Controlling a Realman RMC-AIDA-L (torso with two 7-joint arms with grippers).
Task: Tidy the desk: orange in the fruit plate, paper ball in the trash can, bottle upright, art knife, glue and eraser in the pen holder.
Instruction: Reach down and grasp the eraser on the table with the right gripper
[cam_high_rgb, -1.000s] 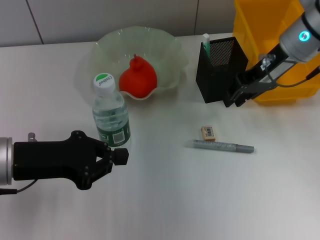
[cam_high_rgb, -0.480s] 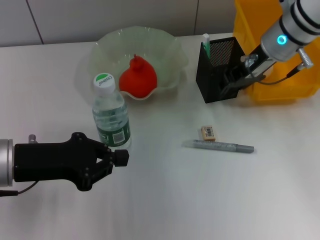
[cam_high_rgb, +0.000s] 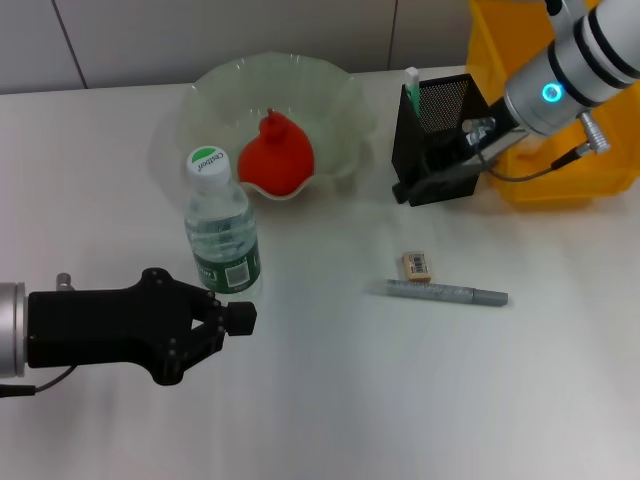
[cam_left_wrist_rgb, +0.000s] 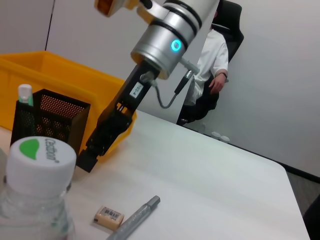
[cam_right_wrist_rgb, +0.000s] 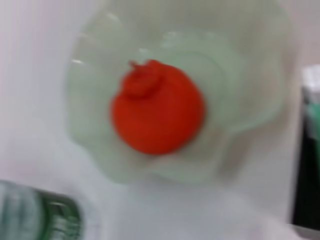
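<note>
While the right gripper (cam_high_rgb: 412, 188) is being held low in front of the pen holder (cam_high_rgb: 438, 140), with its dark fingers partly open around nothing, the next pick is judged to turn on what is lying beyond and below the fingertips, toward the robot. The eraser (cam_high_rgb: 417, 265) is being seen nearest in that direction, apart from the jaws, and just past it the art knife (cam_high_rgb: 438, 293) is lying flat, its long axis running crosswise to the line of the gripper's reach, so a turn of the wrist is likely being called for before a grasp. Both things are being found far nearer this gripper than the left gripper (cam_high_rgb: 235, 317), which is being held well off to the other side, fingertips meeting and empty, just in front of the upright bottle (cam_high_rgb: 220, 226). Farther out, the orange (cam_high_rgb: 277, 155) is resting in the fruit plate (cam_high_rgb: 215, 90), and the glue (cam_high_rgb: 410, 82) is standing in the pen holder beside the yellow bin (cam_high_rgb: 520, 50). Against the earlier frames, the right gripper is being swung across from the bin side to the holder's front face, while the left arm is being kept where it was.
</note>
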